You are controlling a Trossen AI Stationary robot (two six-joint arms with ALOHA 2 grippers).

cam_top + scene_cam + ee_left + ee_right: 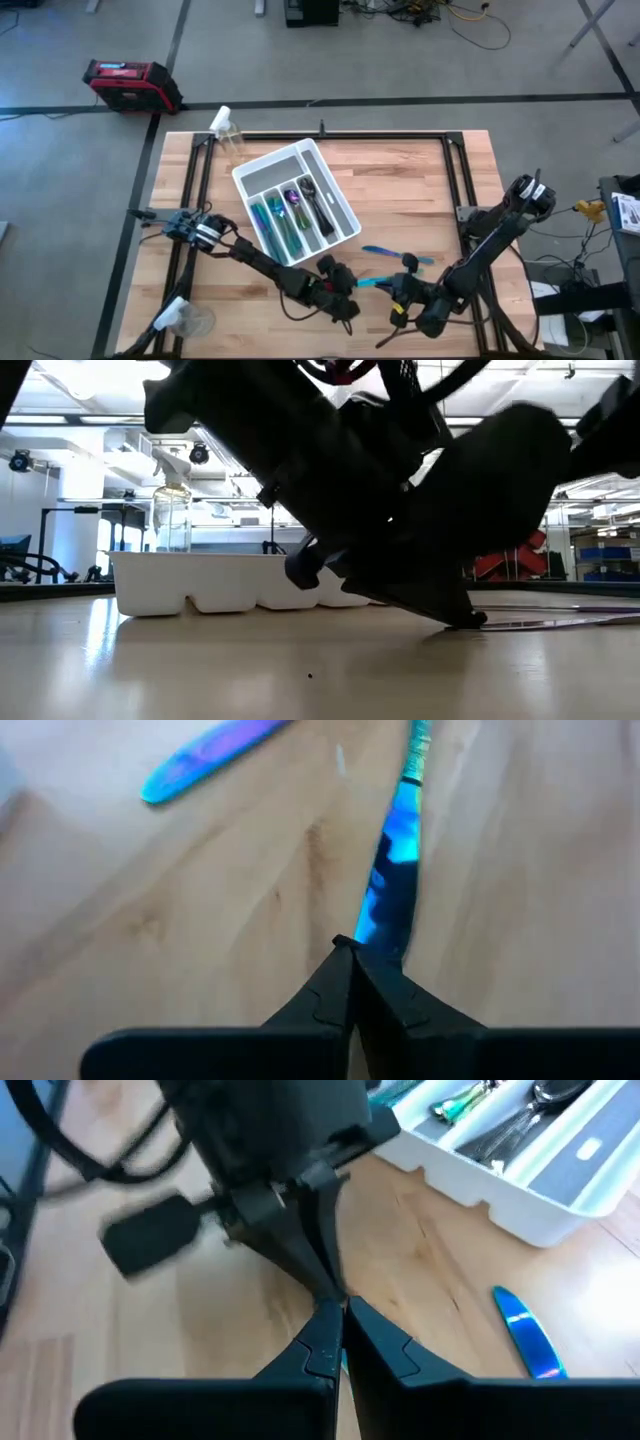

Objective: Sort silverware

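Observation:
A white tray (pixel 250 172) stands mid-table with several pieces of silverware (pixel 295 210) lying in its compartments. Near the table's front edge a slim teal-blue piece (pixel 370 283) lies between my two grippers. My left gripper (pixel 352 292) is shut on the piece's left end. My right gripper (pixel 397 290) is shut at its right end, its tips apart from the left gripper's (pixel 333 1295). A second blue piece (pixel 398 256) lies flat on the wood just beyond them. My left gripper pinches the near end (pixel 385 932) of the teal-blue piece between its two fingertips. The fingers come low from the table's left and lie along the piece. The rest of the piece (pixel 400 830) stretches away toward the right, close to the wood. My right gripper (pixel 338 1320) shows a teal sliver (pixel 344 1365) in the slit between its shut fingers. It comes low from the table's right. Its own fingers hide which part it has.
A clear spray bottle (pixel 228 135) stands at the table's far left corner, behind the tray. A clear plastic cup (pixel 185 320) lies at the near left corner. Bare wood lies to the right of the tray (pixel 420 190).

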